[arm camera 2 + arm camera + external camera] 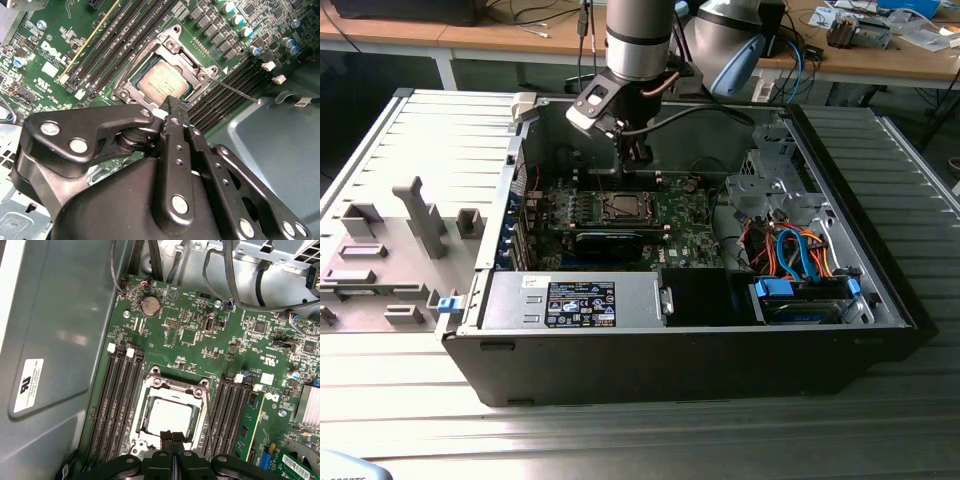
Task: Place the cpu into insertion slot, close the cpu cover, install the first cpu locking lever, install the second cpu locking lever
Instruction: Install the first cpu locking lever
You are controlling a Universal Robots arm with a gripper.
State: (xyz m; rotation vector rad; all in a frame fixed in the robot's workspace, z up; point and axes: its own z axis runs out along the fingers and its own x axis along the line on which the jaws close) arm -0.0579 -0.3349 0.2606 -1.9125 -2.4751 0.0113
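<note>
The arm reaches straight down into the open computer case (720, 365), its gripper (638, 156) hanging low over the green motherboard (190, 315). The jaws are pressed tight together with nothing visible between them, and their tips sit at one edge of the insertion slot (620, 207). The cpu (169, 417) sits in that slot, just beside the tips, with the cpu cover (176, 388) lying flat around it.

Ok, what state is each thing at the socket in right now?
cpu cover: down, framing the cpu.
cpu: seated flat inside the cover's window.
locking lever: standing up, apparently unlatched.
gripper: fingers shut, tips at the cover's edge.
computer case: open.
</note>
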